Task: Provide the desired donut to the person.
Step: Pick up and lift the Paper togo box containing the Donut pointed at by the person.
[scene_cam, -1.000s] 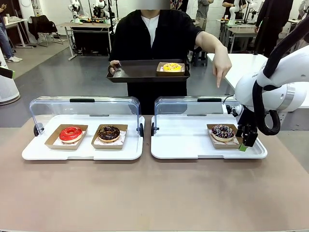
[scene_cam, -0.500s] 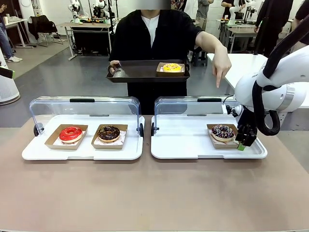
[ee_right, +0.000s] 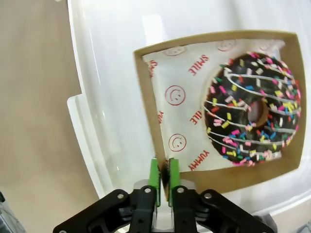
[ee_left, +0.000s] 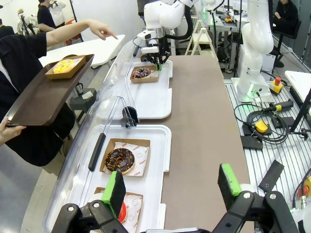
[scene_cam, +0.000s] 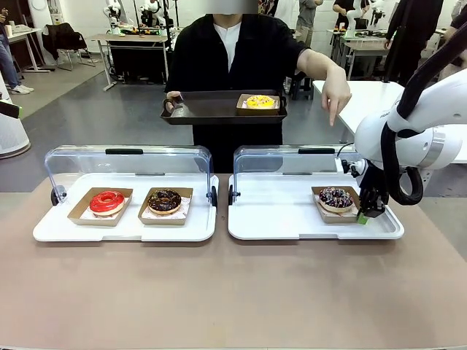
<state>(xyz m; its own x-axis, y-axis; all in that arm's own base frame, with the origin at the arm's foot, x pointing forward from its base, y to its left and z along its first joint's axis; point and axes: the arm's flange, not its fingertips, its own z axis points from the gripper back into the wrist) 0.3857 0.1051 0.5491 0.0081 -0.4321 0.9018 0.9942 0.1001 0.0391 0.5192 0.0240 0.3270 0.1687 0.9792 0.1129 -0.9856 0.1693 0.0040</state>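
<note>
- Front view: the right gripper [scene_cam: 363, 216] reaches down onto the right-hand white tray [scene_cam: 277, 219]. Its jaws are pinched on the right edge of the cardboard tray [scene_cam: 326, 216] that holds the sprinkled donut [scene_cam: 336, 197]. The donut lies just left of the gripper. Across the table, the person [scene_cam: 233, 51] holds a brown serving tray [scene_cam: 211, 109] carrying a yellow donut [scene_cam: 260, 101]. The person's hand [scene_cam: 336, 91] points downward.
- Left wrist view: the left gripper [ee_left: 172, 184] hangs above the table with its fingers [ee_left: 116, 187] spread wide and nothing between them. A chocolate donut [ee_left: 119, 160] sits on the near white tray below. Farther off, the sprinkled donut [ee_left: 142, 73] lies beside the right gripper [ee_left: 158, 64].
- Right wrist view: the right gripper [ee_right: 164, 177] has its green pads pressed together on the thin wall of the cardboard tray [ee_right: 144, 97]. The sprinkled donut [ee_right: 252, 114] rests on printed paper [ee_right: 180, 97] inside, up and to the right of the pads and not touching them.
</note>
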